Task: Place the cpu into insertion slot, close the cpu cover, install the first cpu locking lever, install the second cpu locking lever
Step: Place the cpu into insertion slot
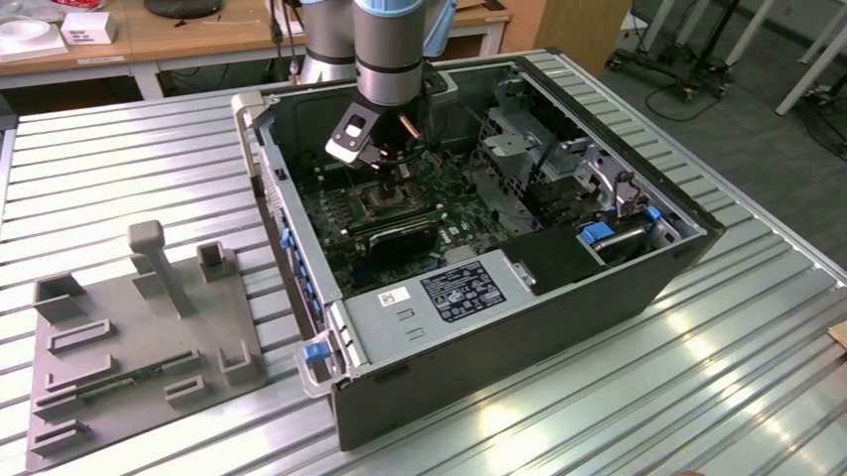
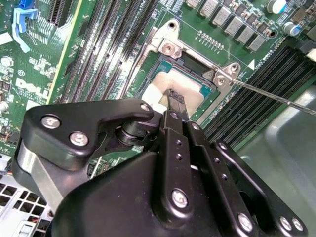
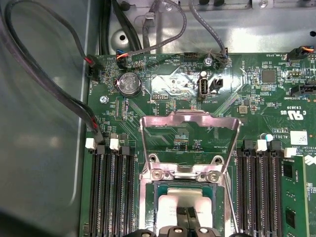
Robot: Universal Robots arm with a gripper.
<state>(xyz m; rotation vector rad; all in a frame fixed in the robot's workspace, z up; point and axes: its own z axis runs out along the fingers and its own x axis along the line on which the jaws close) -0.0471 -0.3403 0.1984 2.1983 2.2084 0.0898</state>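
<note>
The cpu (image 2: pixel 157 88) lies flat in the insertion slot (image 2: pixel 165 45), its pale metal face up; the first wrist view shows the cpu (image 3: pixel 170 203) within the socket's silvery rim (image 3: pixel 182 174). My gripper (image 2: pixel 175 100) is shut, its fingertips (image 3: pixel 181 215) close together at the middle of the chip's face. The cpu cover (image 3: pixel 190 116) stands swung open past the socket. A thin locking lever (image 2: pixel 276 97) sticks out unlatched beside the socket. In the exterior view my gripper (image 1: pixel 387 194) reaches straight down into the open computer case (image 1: pixel 530 317).
Long black memory slots (image 3: pixel 108 192) flank the socket on both sides, with a green memory stick (image 3: pixel 294 197) in one. Cables (image 3: pixel 74 106) run along the case wall. A grey fixture plate (image 1: pixel 133 337) sits on the slatted table at the exterior view's left.
</note>
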